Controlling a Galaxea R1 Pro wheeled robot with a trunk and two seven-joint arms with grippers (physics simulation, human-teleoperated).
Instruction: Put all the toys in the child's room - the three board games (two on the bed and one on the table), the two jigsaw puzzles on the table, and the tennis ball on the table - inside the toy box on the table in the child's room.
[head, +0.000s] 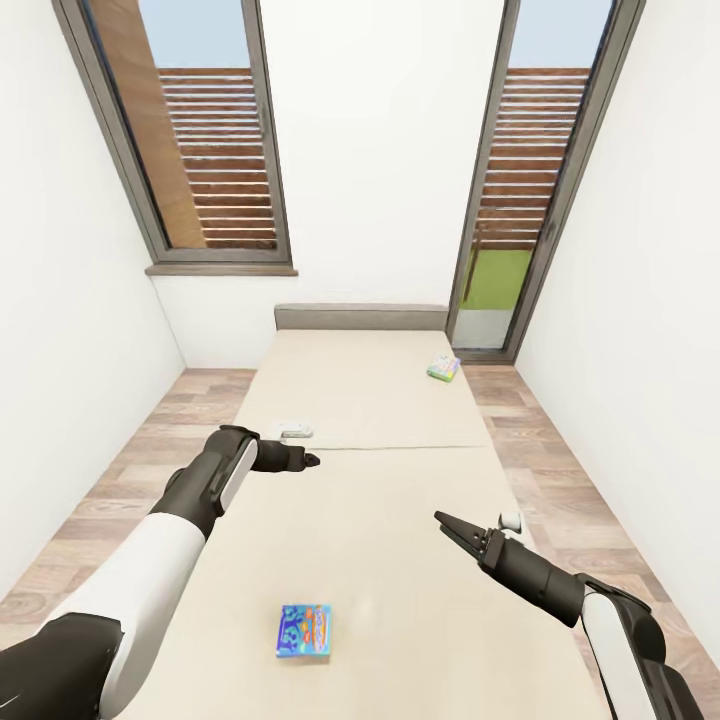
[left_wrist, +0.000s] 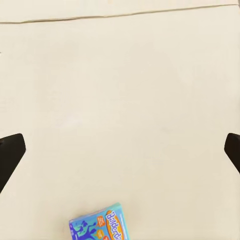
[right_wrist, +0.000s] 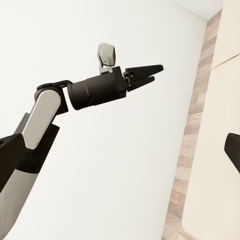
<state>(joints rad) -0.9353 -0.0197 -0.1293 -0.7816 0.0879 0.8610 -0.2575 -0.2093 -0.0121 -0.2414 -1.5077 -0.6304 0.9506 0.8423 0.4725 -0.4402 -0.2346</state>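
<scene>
Two board games lie on the bed (head: 400, 470): one blue (head: 304, 631) near its foot; one pale green (head: 444, 368) near the headboard (head: 360, 317); two windows (head: 200, 140) behind it.

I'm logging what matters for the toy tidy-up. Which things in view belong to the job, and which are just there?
Belong to the job:
blue board game, near on the bed
pale green board game, far on the bed, near the headboard

Just there:
windows
wood floor
</scene>
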